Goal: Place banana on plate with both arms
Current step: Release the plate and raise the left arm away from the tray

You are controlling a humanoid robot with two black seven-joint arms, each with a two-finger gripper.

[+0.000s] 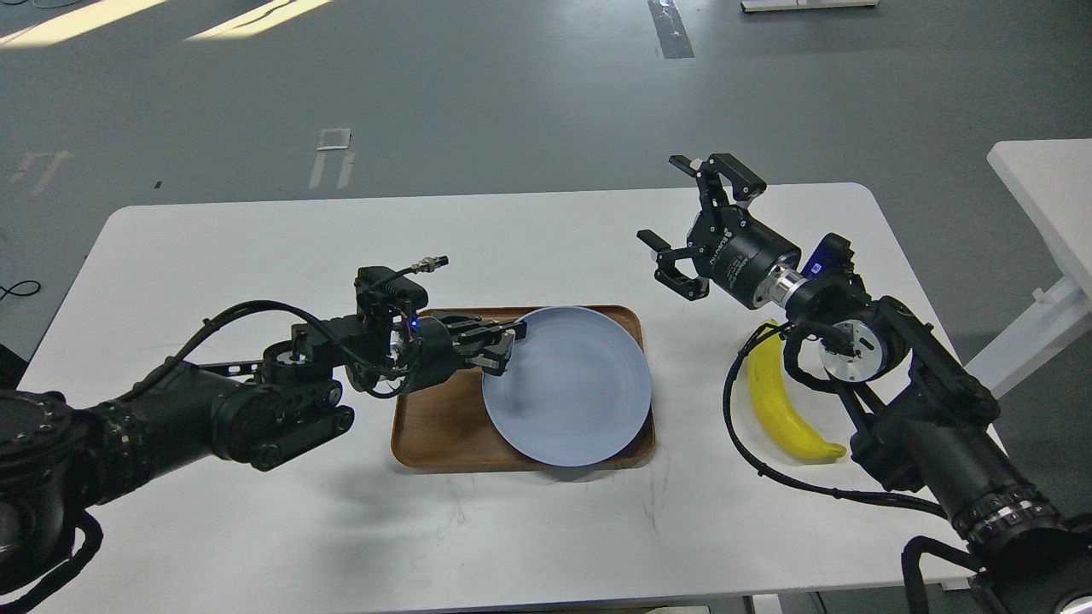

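Observation:
The pale blue plate [567,388] lies nearly flat on the right part of the brown wooden tray [435,426], its lower edge over the tray's front rim. My left gripper [502,343] is shut on the plate's upper left rim. The yellow banana [781,409] lies on the white table right of the tray, partly behind my right arm's cables. My right gripper [687,226] is open and empty, raised above the table, up and left of the banana.
The white table [256,239] carries the tray at its middle. A second white table [1045,183] stands at the far right. Grey floor lies beyond the table's far edge.

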